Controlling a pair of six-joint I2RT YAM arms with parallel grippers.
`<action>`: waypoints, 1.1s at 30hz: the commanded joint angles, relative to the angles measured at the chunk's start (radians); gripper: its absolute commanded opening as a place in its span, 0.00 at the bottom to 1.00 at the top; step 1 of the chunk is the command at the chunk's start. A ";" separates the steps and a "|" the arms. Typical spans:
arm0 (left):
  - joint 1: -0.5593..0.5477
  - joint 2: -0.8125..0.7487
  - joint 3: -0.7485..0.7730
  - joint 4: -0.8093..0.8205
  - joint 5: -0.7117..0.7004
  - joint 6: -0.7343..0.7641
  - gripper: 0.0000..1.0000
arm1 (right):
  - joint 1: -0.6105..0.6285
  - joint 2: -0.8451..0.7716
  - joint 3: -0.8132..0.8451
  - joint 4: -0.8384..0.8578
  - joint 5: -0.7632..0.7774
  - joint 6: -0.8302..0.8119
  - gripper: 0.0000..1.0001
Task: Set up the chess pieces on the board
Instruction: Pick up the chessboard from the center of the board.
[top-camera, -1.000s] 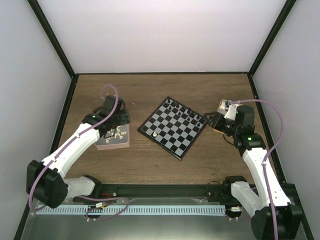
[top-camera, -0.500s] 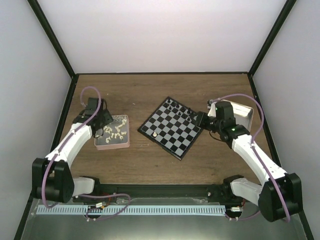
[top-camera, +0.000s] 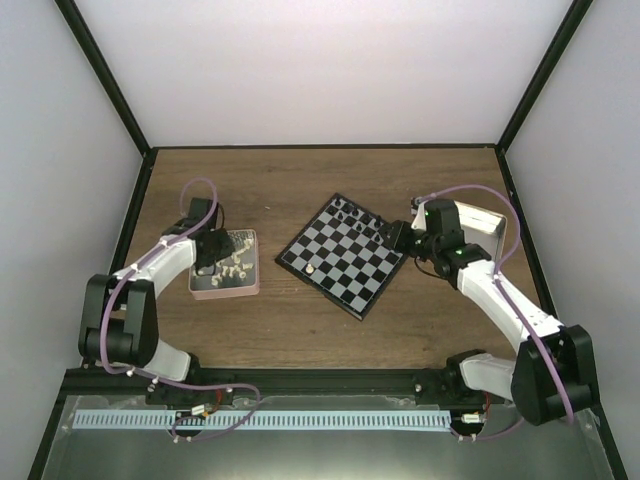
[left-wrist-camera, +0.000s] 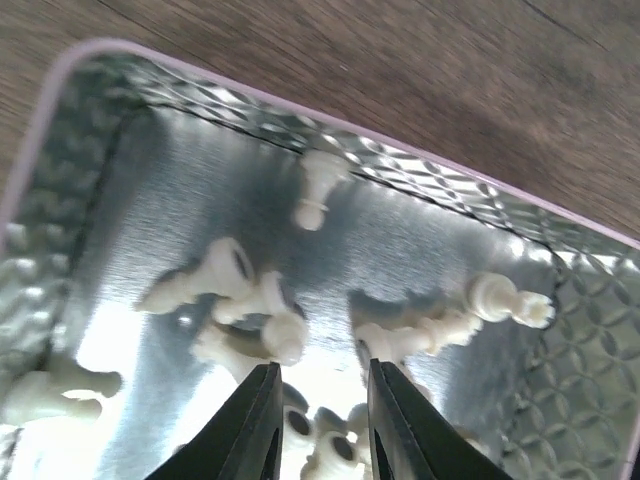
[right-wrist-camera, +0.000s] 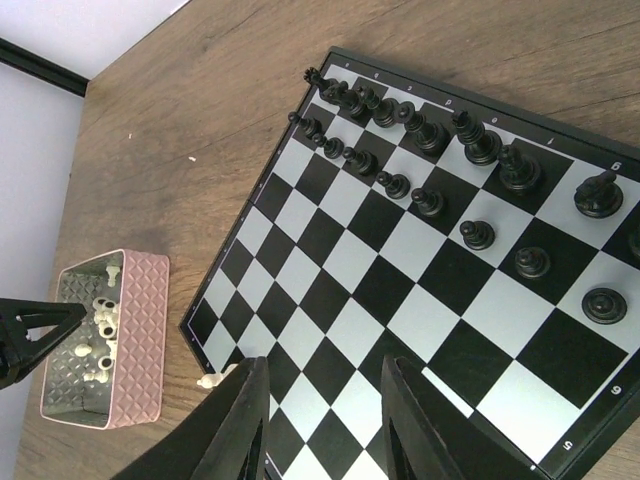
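Note:
The board (top-camera: 340, 268) lies turned like a diamond mid-table. Black chess pieces (right-wrist-camera: 420, 130) stand in two rows along its far side. One cream-white piece (right-wrist-camera: 208, 380) lies at its near-left edge. Several cream-white pieces (left-wrist-camera: 250, 290) lie jumbled in the pink tray (top-camera: 226, 291). My left gripper (left-wrist-camera: 325, 372) is low inside the tray (left-wrist-camera: 90, 70), its jaws a small gap apart. Some pieces (left-wrist-camera: 335, 445) lie under that gap, and none is visibly clamped. My right gripper (right-wrist-camera: 322, 372) hangs open over the board's right part (right-wrist-camera: 400, 250), with nothing between its fingers.
A tan box with a silvery inside (top-camera: 484, 226) stands right of the board, behind the right arm (top-camera: 490, 285). The left arm (top-camera: 160, 262) reaches in from the tray's left. Black-framed walls close the table at the back and both sides.
My left gripper shifted a little left and came down into the tray, its jaws narrowing. The right gripper moved left from the tan box to the board's right side, its jaws closing a little.

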 joint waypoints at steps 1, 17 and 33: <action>-0.001 0.037 0.010 0.054 0.150 0.054 0.29 | 0.009 0.008 0.040 0.031 0.006 -0.011 0.32; -0.018 0.138 0.056 0.045 0.186 0.100 0.33 | 0.009 0.010 0.020 0.042 0.005 -0.006 0.31; -0.068 0.043 0.105 -0.040 0.090 0.108 0.10 | 0.009 -0.002 0.010 0.045 0.001 0.002 0.31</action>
